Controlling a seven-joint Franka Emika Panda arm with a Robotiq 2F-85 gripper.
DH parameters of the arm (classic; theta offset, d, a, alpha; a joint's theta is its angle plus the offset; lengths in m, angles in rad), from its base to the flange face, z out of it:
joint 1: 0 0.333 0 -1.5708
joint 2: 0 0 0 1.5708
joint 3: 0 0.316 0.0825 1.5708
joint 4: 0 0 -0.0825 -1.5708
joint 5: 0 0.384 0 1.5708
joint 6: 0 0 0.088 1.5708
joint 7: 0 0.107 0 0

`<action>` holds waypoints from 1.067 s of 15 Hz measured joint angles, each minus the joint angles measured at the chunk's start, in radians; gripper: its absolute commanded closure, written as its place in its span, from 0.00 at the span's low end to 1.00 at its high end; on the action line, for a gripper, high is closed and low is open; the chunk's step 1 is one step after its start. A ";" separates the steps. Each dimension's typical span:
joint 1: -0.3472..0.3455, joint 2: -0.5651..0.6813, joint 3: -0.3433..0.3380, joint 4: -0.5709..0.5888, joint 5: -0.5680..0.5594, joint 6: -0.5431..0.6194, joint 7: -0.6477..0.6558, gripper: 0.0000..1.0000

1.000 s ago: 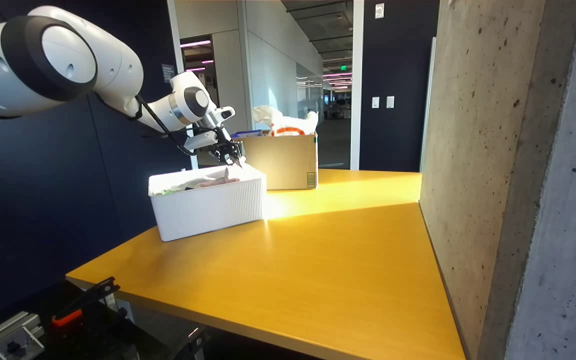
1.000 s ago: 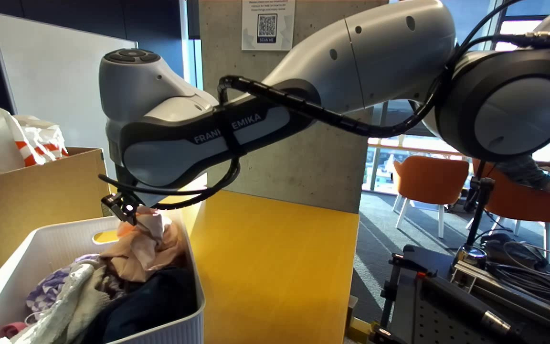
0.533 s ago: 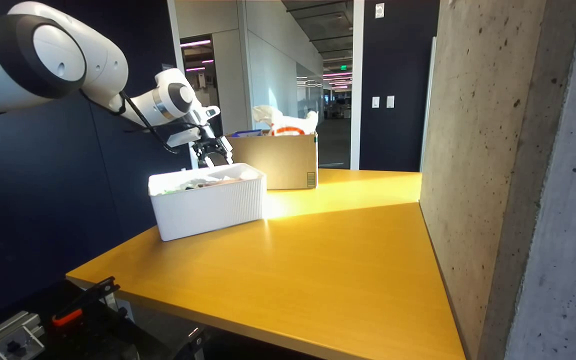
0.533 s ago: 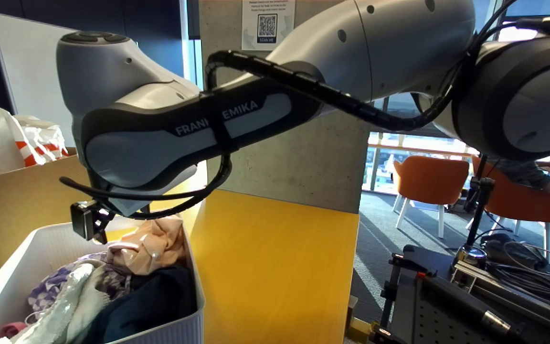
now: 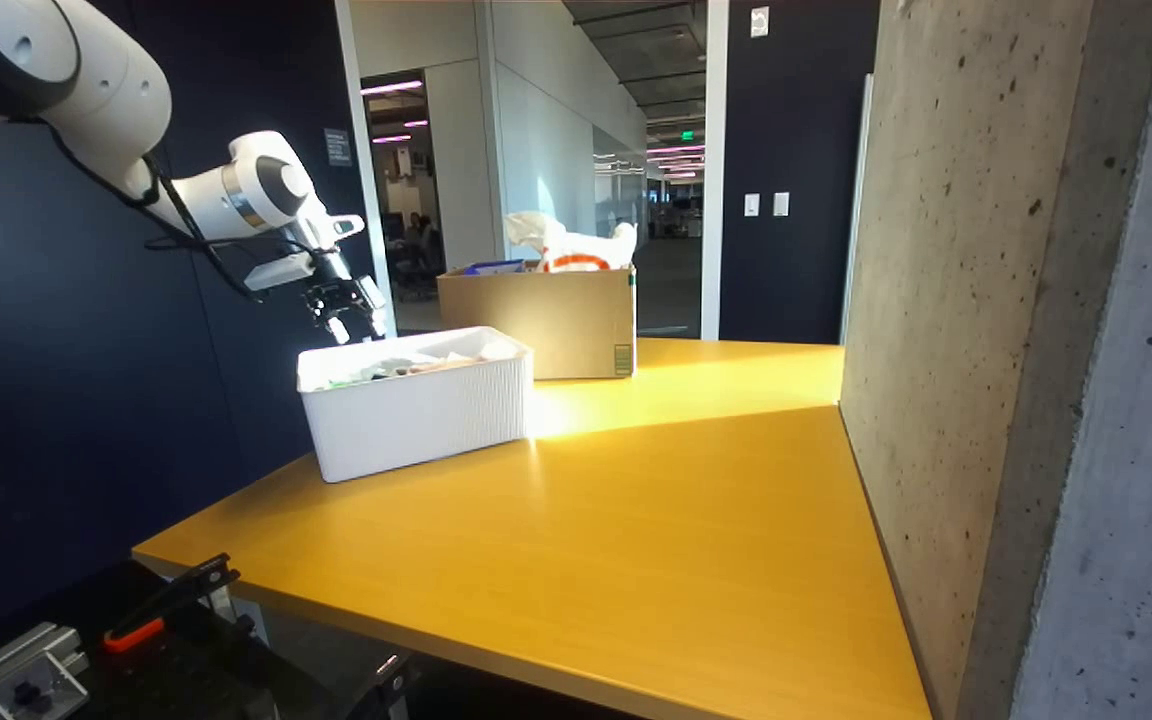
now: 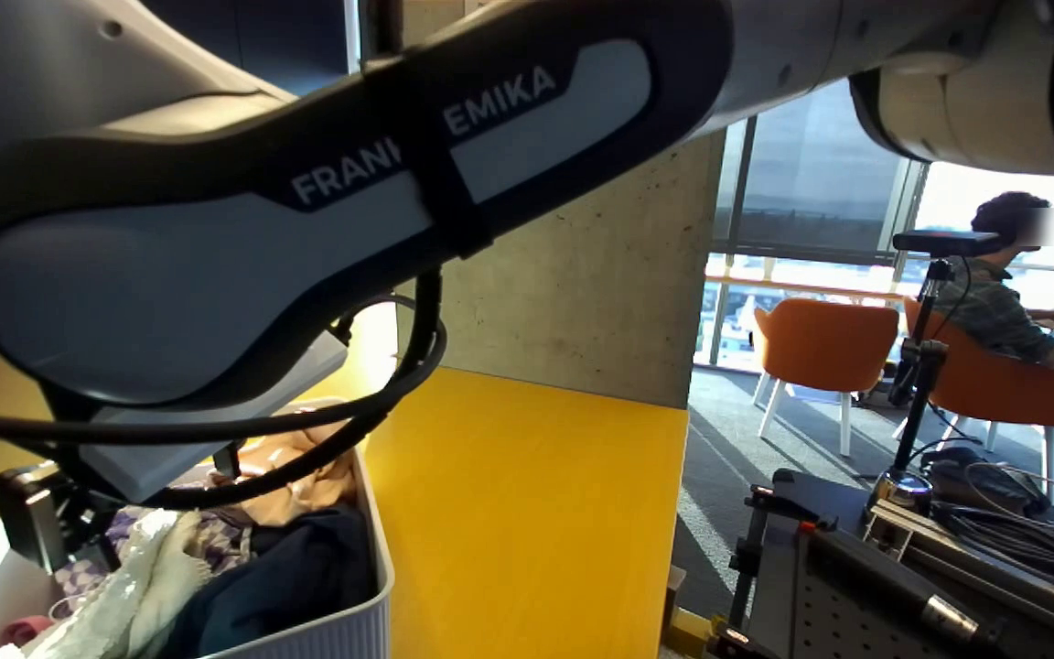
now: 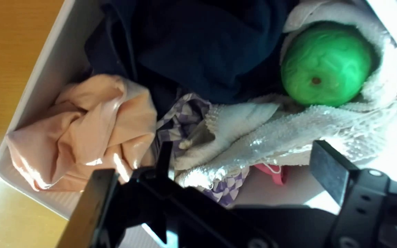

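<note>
Wrist view: peach cloth [image 7: 91, 134], up against the gripper [image 7: 214, 168] a second ago, now lies loose in the lower-left corner of the white bin [image 7: 65, 48]; looks let go. Gripper has moved off to its right, jaws spread, nothing pinched, above sequined white cloth [image 7: 274, 141]. Green ball [image 7: 326, 65] sits farther over, by the bin's right edge.

Wrist view: sequined cloth [image 7: 274, 141] partly hides purple-checked cloth [image 7: 184, 117]. In an exterior view, the frame's lower edge crops the white bin [image 6: 358, 631]; the seated person's face [image 6: 1035, 227] is blurred. Wall sign [image 5: 338, 147]: lettering too small to read.
</note>
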 measured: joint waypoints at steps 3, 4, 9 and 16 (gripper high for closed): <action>0.009 -0.083 -0.002 -0.144 0.000 0.017 0.054 0.00; 0.001 -0.109 -0.007 -0.194 0.000 0.037 0.057 0.00; -0.108 -0.210 -0.005 -0.433 0.008 0.127 0.012 0.00; -0.161 -0.221 0.027 -0.502 -0.068 0.151 -0.032 0.00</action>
